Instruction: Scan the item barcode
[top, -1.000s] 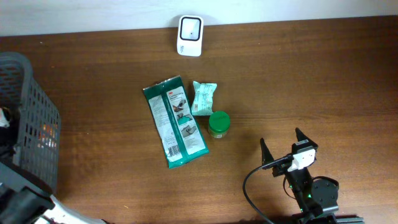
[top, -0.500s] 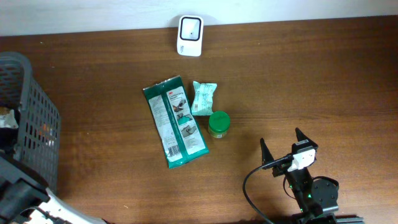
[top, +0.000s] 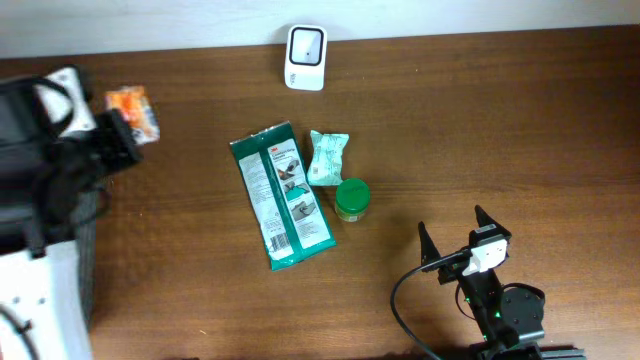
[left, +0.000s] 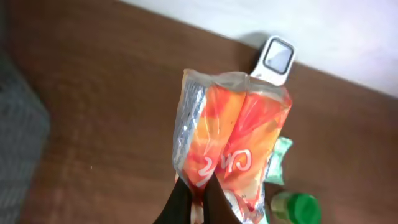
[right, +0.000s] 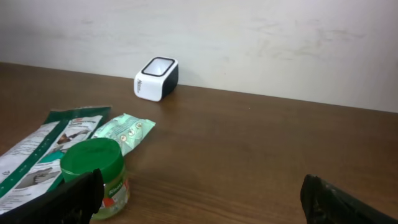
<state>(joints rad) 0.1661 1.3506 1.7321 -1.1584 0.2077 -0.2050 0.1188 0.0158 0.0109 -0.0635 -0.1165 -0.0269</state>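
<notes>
1. The brown wooden table (top: 500, 120) fills the overhead view, with a pale wall along its top edge.
2. My left arm (top: 45, 175) is the dark bulk in the upper left of the overhead frame.
3. The gray mesh basket (left: 18, 143) shows along the left edge of the left wrist view.
4. A long green flat pack (top: 282, 195) lies in the middle of the overhead frame, tilted a little off vertical.
5. The right gripper (top: 449, 220) sits in the lower right of the overhead frame. Its claw is spread wide with nothing between the fingers, which sit in the two bottom corners of its own camera view.
6. The orange snack packet (left: 230, 143) is the item to scan. The left gripper (left: 198, 199) has it pinched tight by its lower end at the bottom centre of the wrist view. From overhead, the packet (top: 133, 108) is in the upper left, well apart from the other goods.
7. The white scanner (top: 305, 45) stands at the top centre against the wall. In the left wrist view it (left: 277, 59) appears just past the packet's upper right corner.
8. A small pale green packet (top: 327, 158) lies just right of the flat pack's upper half.
9. A green-lidded jar (top: 351, 199) stands upright just below that packet, beside the flat pack.
</notes>
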